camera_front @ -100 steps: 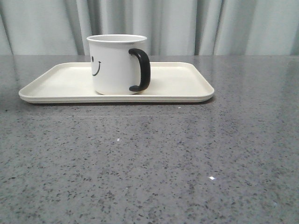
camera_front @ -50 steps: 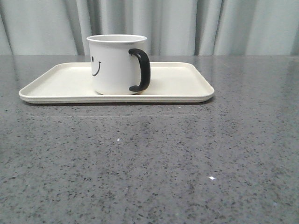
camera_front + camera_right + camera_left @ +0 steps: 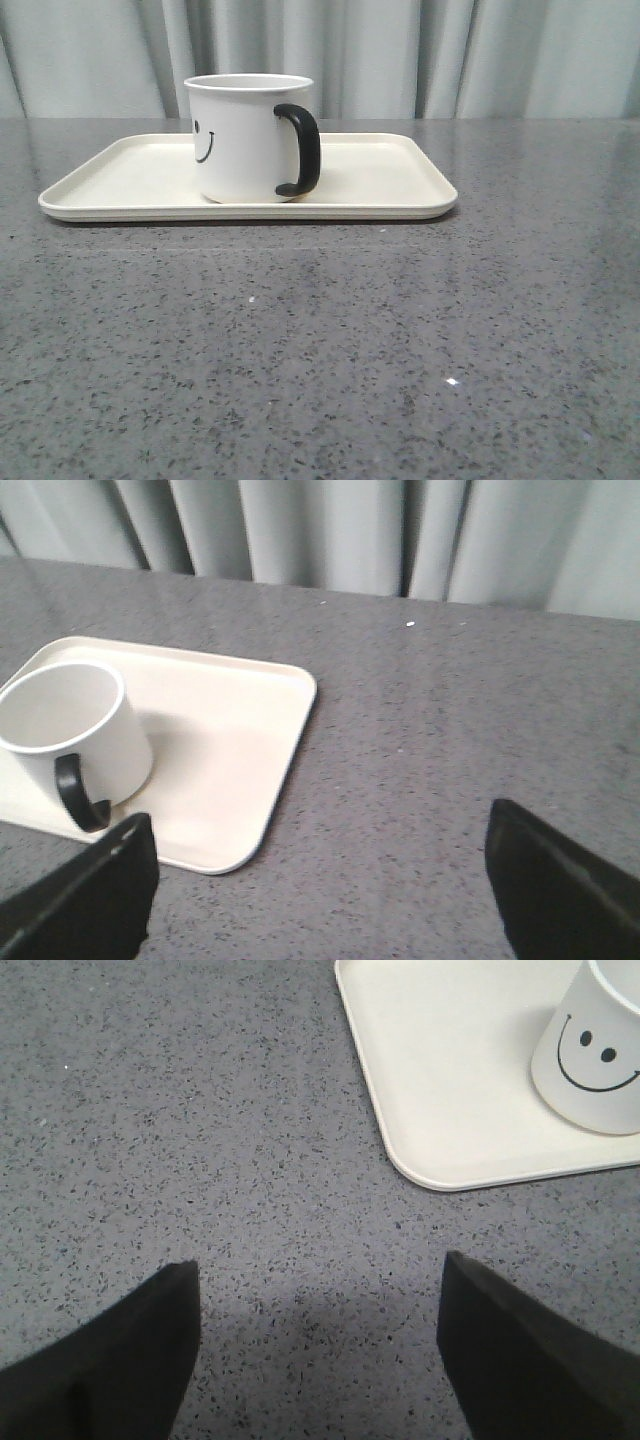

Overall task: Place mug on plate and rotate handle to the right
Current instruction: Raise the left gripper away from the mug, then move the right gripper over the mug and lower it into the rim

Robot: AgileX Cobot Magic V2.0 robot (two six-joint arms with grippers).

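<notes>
The white mug point(image 3: 245, 140) with its smiley face stands upright on the cream plate point(image 3: 390, 180), left of the plate's middle. Its black handle point(image 3: 301, 149) points right and a little toward the camera. In the left wrist view the mug point(image 3: 590, 1055) and a corner of the plate point(image 3: 440, 1090) lie well beyond my left gripper point(image 3: 320, 1345), which is open over bare table. The right wrist view shows the mug point(image 3: 75, 735), handle point(image 3: 75, 792) and plate point(image 3: 235, 740) off to one side of my open right gripper point(image 3: 320, 880). Neither gripper appears in the front view.
The grey speckled table point(image 3: 330, 340) stretches from the plate to the near edge. Pale curtains point(image 3: 400, 55) hang behind the table's far edge.
The whole front view has shifted very slightly to the left; the mug and plate keep their pose relative to each other.
</notes>
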